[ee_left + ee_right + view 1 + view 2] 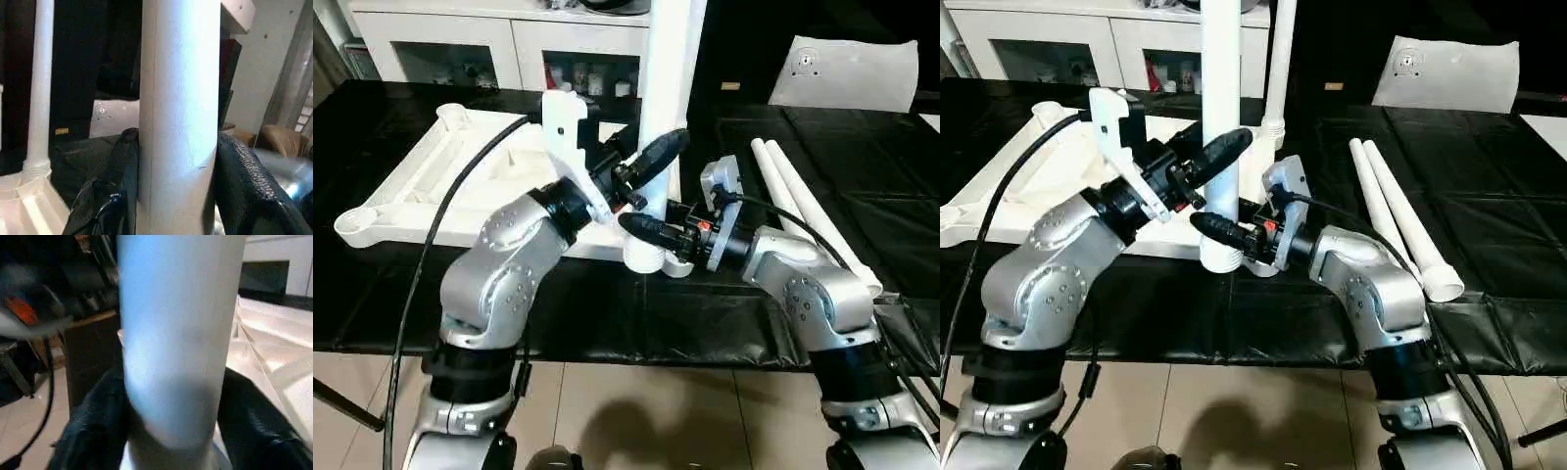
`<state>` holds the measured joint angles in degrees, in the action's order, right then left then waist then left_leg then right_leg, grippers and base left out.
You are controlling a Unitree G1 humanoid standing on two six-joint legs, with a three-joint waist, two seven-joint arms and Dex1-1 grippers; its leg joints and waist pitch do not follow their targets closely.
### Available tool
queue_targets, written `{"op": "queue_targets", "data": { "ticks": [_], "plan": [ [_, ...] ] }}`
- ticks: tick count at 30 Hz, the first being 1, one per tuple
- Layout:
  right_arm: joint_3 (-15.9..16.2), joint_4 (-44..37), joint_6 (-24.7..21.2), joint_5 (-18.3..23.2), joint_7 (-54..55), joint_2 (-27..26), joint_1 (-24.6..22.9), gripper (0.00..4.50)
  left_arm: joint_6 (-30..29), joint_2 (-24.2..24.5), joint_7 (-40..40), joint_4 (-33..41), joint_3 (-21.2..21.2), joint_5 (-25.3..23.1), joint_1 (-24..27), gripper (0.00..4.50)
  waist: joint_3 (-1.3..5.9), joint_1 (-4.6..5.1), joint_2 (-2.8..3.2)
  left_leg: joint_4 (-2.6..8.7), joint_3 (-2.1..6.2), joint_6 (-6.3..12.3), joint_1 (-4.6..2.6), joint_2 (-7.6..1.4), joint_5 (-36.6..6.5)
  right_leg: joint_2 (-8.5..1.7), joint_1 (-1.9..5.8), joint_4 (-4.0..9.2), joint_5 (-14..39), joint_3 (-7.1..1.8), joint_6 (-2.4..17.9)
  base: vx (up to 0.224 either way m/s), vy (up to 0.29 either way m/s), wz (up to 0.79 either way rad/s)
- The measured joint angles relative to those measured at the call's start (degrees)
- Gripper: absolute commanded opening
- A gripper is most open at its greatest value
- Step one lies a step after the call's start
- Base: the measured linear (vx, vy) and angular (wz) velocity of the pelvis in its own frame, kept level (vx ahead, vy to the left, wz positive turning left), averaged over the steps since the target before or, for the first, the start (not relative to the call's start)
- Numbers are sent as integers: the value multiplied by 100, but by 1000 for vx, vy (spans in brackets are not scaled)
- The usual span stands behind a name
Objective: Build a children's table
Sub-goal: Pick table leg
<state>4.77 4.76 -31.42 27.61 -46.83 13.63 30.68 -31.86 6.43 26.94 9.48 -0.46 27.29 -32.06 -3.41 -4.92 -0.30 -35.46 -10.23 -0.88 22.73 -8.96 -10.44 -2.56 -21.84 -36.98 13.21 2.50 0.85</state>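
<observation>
At centre frame, the left claw (1219,162) and, just below it, the right claw (1217,231) both pinch an upright white leg (1220,88) held in the air, clear of a near corner socket of the upturned table top (431,176); a second leg (1281,59) stands behind; two more legs (1400,215) lie at right on the black desk (1489,196).

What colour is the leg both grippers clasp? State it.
White. The upright leg shows best in the right eye view, between the black fingers.
</observation>
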Motion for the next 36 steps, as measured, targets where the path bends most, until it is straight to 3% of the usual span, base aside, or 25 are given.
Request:
{"op": "queue_targets", "data": {
  "ticks": [1,4,12,23,28,29,36],
  "plan": [
    [-9,-1,-21,14,-25,36,41,298,-12,11,13,-38,25,0,0,182,0,-1,0,0,0,0,0,0,0,0,0,0,0,0,0,0,0,0],
    [4,-12,-133,87,-281,222,77,308,-23,126,121,-118,21,3,-9,182,-2,-10,-4,0,0,0,2,0,0,-1,0,1,0,1,0,0,0,0],
    [140,-1,-438,137,-869,700,110,310,-21,214,546,-171,-84,82,-189,182,-13,-7,-28,0,0,3,3,1,2,-1,-1,1,-1,1,0,0,0,0],
    [206,52,-520,202,-1203,728,260,310,-18,290,1058,-24,-352,244,-182,182,-46,-12,-83,0,-1,5,4,0,3,-1,-2,-1,-2,1,2,0,0,0],
    [239,53,-556,204,-1262,748,260,271,-18,329,1121,-24,-396,244,-182,182,-47,-12,-85,0,-1,7,4,0,4,-1,-2,-1,-4,1,5,0,0,0],
    [239,53,-564,205,-1281,749,260,237,-18,348,1163,-24,-405,244,-182,182,-47,-9,-86,0,-1,7,3,0,4,-1,-2,-1,-4,1,4,0,0,0],
    [242,55,-586,202,-1321,746,260,199,-17,381,1235,-17,-436,254,-182,182,-47,-9,-86,0,-1,7,3,0,5,-1,-2,-1,-5,1,4,0,0,0]
  ]
}}
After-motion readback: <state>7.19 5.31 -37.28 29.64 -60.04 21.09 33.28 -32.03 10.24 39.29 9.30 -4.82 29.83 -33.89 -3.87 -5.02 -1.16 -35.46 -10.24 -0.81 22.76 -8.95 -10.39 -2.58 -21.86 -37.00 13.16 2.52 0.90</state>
